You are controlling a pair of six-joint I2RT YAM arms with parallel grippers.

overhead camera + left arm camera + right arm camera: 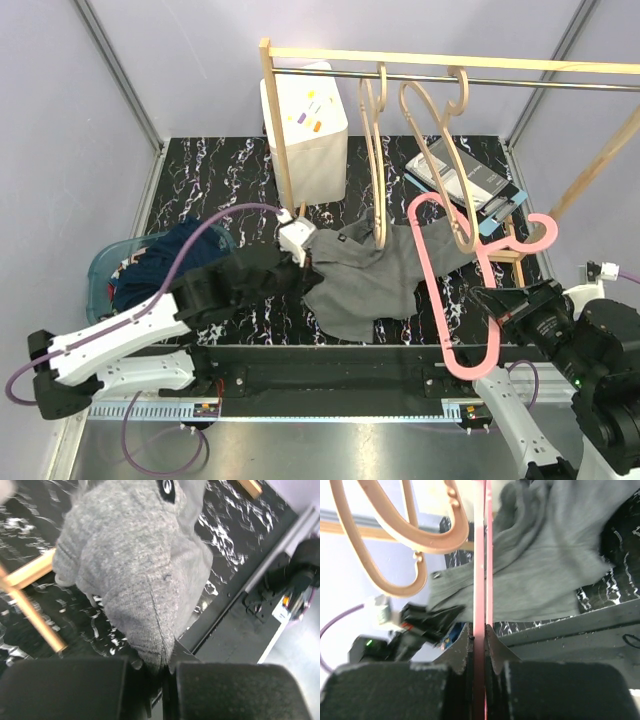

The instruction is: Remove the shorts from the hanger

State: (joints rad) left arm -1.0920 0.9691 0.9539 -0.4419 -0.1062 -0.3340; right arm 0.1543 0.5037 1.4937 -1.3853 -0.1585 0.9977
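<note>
Shorts: the navy pair (165, 262) lies bundled in the basket (100, 270) at far left, presumably already freed. Left gripper (305, 262), fingers clamped on the edge of the grey shorts (375, 285), which hang above the table, apparently to draw them leftward. Right gripper (492, 305), fingers clamped on the pink hanger (432, 280), holds it, now empty.
</note>
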